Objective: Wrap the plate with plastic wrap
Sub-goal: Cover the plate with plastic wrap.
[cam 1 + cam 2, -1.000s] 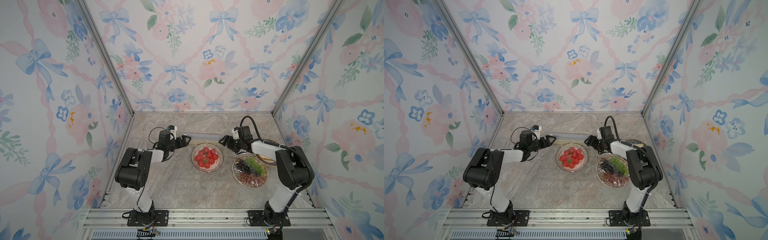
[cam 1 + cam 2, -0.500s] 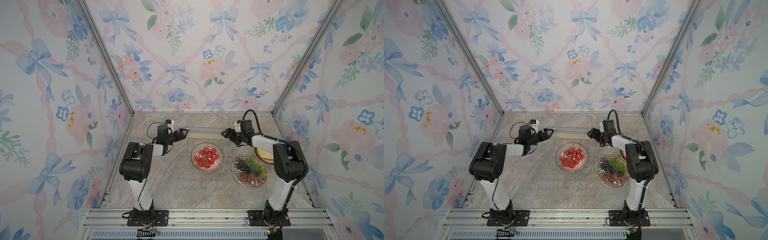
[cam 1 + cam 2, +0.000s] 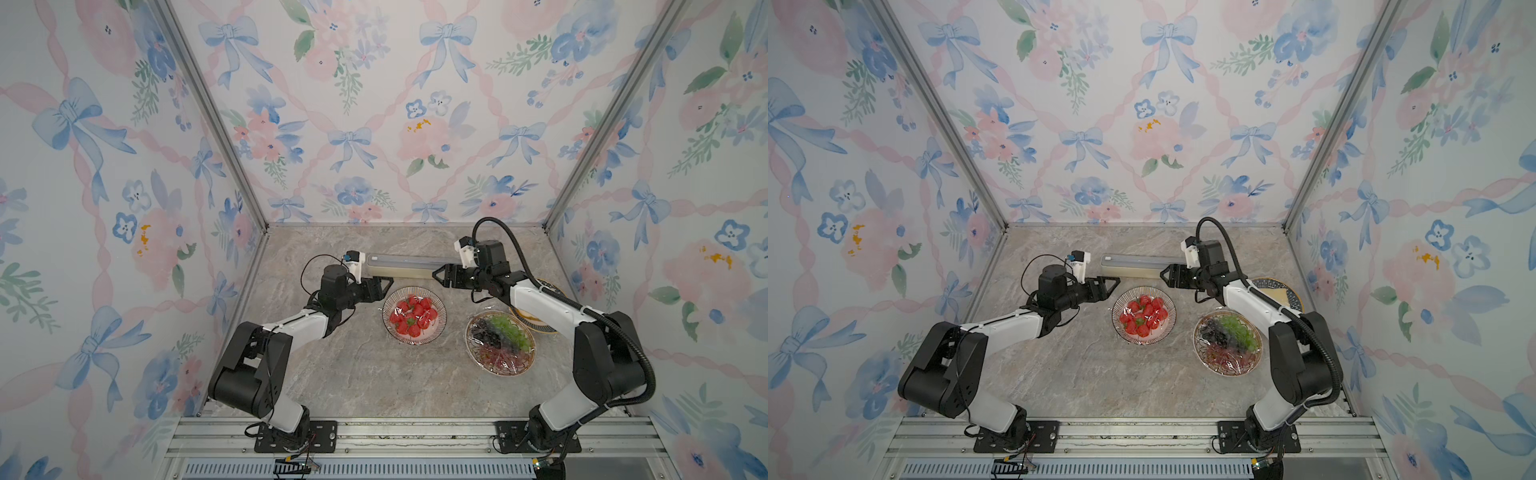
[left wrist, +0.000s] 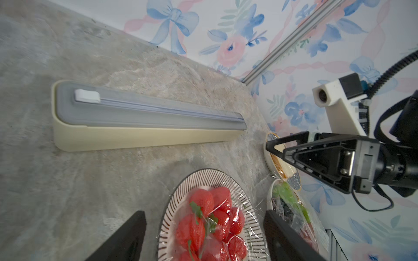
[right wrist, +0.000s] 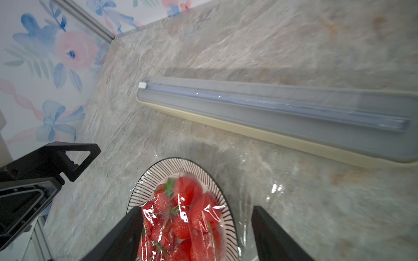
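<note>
The striped plate (image 3: 438,328) of strawberries sits mid-table in both top views (image 3: 1120,328), with plastic wrap (image 4: 250,222) lying crinkled over the fruit and rim. Some of the film spills onto the table beside it (image 5: 245,203). The cream box with a grey lid (image 3: 409,266) lies just behind the plate. My left gripper (image 3: 384,286) hovers open at the plate's back left edge, holding nothing (image 4: 203,213). My right gripper (image 3: 438,276) hovers open at the back right edge, also holding nothing (image 5: 195,209). The two grippers face each other across the plate.
A plate of grapes under film (image 3: 500,343) stands to the right of the strawberry plate. Another plate (image 3: 540,328) lies partly under my right arm. The floral walls close in on three sides.
Both grippers went back towards the ends of the box, then came forward and inward to the plate's back edge. Their jaws have narrowed slightly and still hold nothing.
</note>
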